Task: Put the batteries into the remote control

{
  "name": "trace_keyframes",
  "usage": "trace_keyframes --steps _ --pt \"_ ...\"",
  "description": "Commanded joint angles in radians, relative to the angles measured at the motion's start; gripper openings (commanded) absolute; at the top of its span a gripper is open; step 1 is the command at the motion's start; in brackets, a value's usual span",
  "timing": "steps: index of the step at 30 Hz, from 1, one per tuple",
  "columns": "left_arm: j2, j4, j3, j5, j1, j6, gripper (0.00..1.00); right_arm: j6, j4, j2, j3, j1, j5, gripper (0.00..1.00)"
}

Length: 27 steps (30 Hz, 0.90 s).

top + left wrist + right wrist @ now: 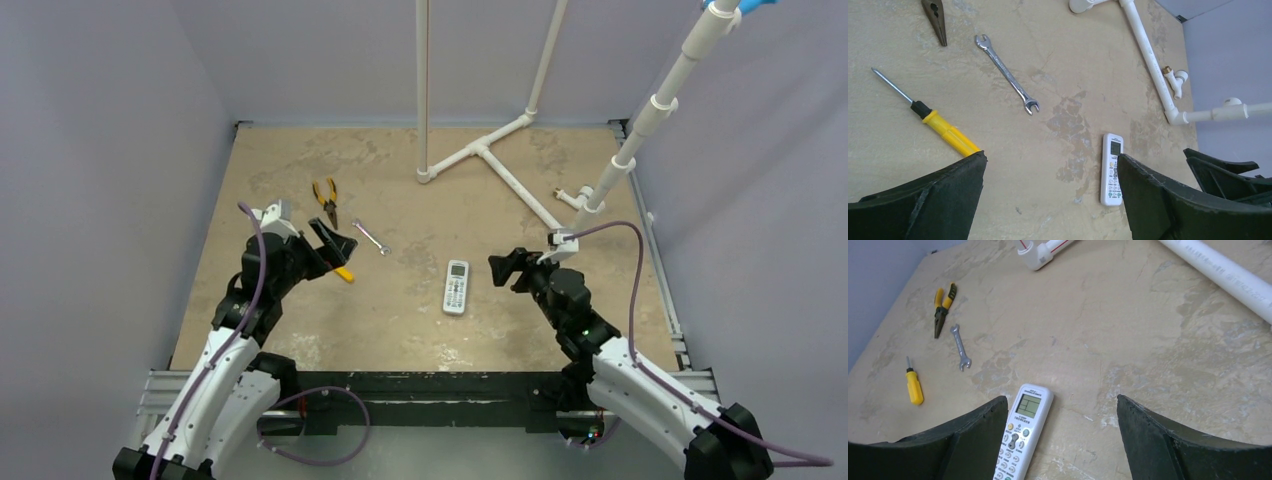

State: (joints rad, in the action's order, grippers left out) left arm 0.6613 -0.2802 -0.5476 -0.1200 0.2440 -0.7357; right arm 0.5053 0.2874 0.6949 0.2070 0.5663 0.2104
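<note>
Hovering over the table (pixel 300 320), right gripper (pixel 1059 401) has its fingers spread wide with nothing between them. Left gripper (pixel 1050 156) is also fully spread and empty.

The remote control (pixel 1023 432) lies flat, buttons and screen up. It sits off-centre under the right gripper, close to the finger on the left of that wrist view, and its lower end runs out of frame beside that finger. From the left gripper it lies off to one side, partly hidden behind one finger. In the top view it is between the two tools and nearer the right one.

No batteries show in any view, so I cannot tell where they are.

Screwdriver (pixel 945 132), wrench (pixel 1007 75) and pliers (pixel 935 17) lie ahead of the left gripper, well apart from the remote. White pipe frame (pixel 500 160) stands beyond both tools.

Step in hand, my read: get hold of the remote and turn it over, since the battery recess should be on the face now down.

To do it well:
- shift the right gripper sideways until the remote's narrow width is centred in the gap
- line the fingers along its long edges
- come down low enough to catch the thin sides, not the buttons
- close gently, because the smooth case may skid on the table
- keep the left tool clear until needed for support
</note>
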Motion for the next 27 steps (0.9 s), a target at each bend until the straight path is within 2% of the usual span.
trace_keyframes --steps 1,6,10,12,27 --pt "-0.009 0.004 0.018 0.034 -0.006 0.037 1.0 -0.023 -0.041 -0.049 -0.011 -0.005 0.105 0.79" --pt "-0.027 -0.001 0.021 0.041 -0.006 0.049 1.0 -0.033 -0.012 -0.076 -0.034 -0.003 0.13 0.8" --pt "-0.035 -0.007 0.022 0.043 -0.006 0.056 1.0 -0.046 -0.007 -0.068 -0.03 -0.005 0.131 0.91" --pt "-0.038 -0.01 0.023 0.043 -0.006 0.06 1.0 -0.051 -0.017 -0.067 -0.025 -0.004 0.138 0.93" --pt "-0.052 0.01 0.052 0.081 -0.006 0.069 1.0 -0.136 -0.055 -0.116 -0.009 -0.003 0.17 0.96"
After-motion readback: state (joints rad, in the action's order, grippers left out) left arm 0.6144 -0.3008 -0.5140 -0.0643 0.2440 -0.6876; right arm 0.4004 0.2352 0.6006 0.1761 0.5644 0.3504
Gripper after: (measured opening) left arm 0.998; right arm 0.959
